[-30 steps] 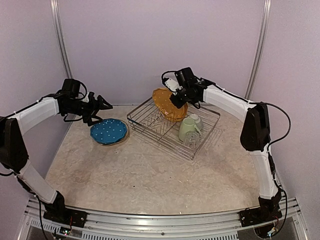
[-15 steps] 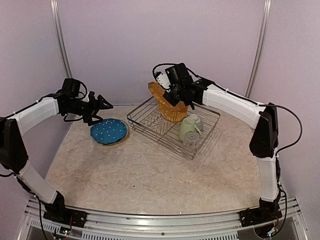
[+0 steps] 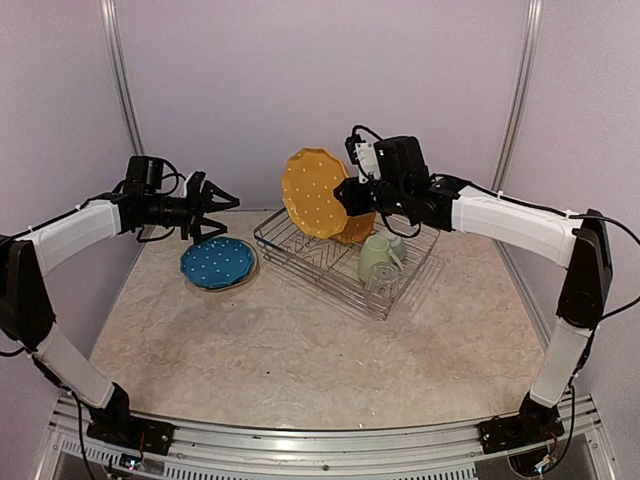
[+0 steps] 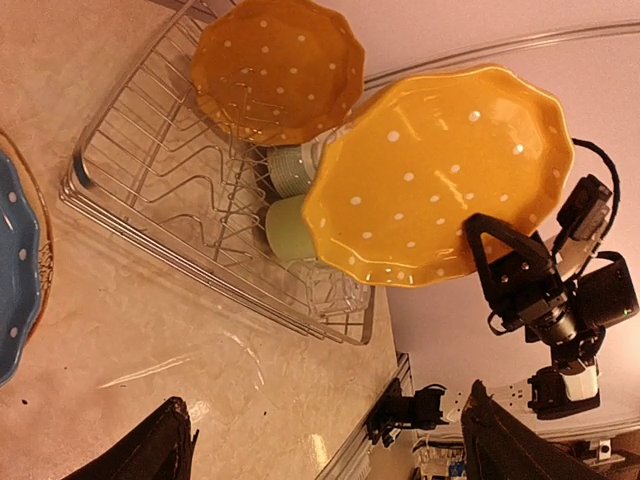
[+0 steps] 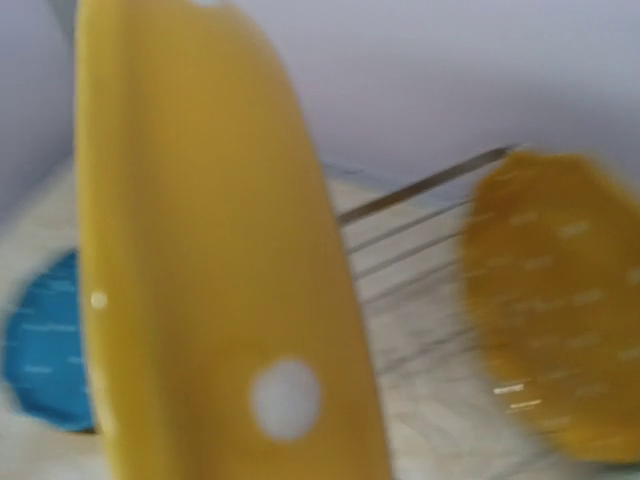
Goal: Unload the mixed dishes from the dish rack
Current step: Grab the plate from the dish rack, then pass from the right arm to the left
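Observation:
My right gripper is shut on the right rim of an orange scalloped plate and holds it upright in the air above the dish rack's left end. That plate fills the blurred right wrist view and shows in the left wrist view. The second orange plate stands in the rack. The pale green mug, a small pale bowl and the clear glass are in the rack. The blue dotted plate lies on the cream plate. My left gripper is open and empty above the blue plate.
The rack sits at the back centre-right of the marbled table. The stacked plates lie left of it, near the back wall. Metal frame posts stand at both back corners. The table's front rail carries the arm bases.
My right gripper has lifted the orange plate out of the rack, up and leftward, and turned its face toward the camera. My left gripper has risen a little and points toward the rack.

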Robot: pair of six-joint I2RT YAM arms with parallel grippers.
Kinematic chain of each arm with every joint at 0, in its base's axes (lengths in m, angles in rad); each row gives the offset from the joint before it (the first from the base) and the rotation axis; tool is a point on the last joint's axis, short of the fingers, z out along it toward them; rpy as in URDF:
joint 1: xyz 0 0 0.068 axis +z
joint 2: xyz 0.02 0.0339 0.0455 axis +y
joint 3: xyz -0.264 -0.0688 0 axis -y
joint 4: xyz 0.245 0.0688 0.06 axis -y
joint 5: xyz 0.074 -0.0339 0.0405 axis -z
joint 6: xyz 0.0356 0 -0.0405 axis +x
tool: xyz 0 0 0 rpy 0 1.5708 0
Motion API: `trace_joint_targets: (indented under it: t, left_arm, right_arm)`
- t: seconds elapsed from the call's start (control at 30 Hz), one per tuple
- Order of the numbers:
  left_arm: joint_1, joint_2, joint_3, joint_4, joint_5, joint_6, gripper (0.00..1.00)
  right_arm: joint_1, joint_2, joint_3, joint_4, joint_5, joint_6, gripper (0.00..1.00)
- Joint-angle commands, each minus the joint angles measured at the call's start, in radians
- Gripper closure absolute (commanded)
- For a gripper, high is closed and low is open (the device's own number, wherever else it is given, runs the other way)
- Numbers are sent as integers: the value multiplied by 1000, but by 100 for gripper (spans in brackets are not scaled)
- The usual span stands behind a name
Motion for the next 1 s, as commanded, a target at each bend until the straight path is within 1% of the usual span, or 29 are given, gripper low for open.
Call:
trace_joint_targets:
  t: [0.0, 0.13, 0.23, 0.33, 0.43, 0.63, 0.77, 0.97]
  left_arm:
    - [-30, -49, -25, 128, 130, -5, 11]
    - [-59, -36, -5, 88, 129, 21, 11]
    - [-61, -15, 6, 63, 112, 23, 12]
    - [-59, -3, 14, 25, 76, 28, 13]
    - [-59, 4, 12, 39, 96, 21, 16]
    - [-67, 0, -24, 171, 211, -27, 35]
    - [-70, -3, -28, 177, 213, -29, 50]
    - [-70, 12, -20, 155, 202, -30, 68]
  right_arm:
    - [-14, -82, -74, 365, -256, 288, 100]
    - [-17, -60, -126, 512, -389, 428, 100]
    - [-17, -38, -162, 649, -468, 526, 100]
    - [-16, -17, -194, 746, -500, 599, 100]
    - [-15, 4, -210, 809, -530, 652, 100]
    - [-14, 64, -230, 939, -583, 757, 100]
    - [-14, 96, -232, 997, -597, 811, 100]
    - [-13, 129, -239, 1054, -599, 860, 100]
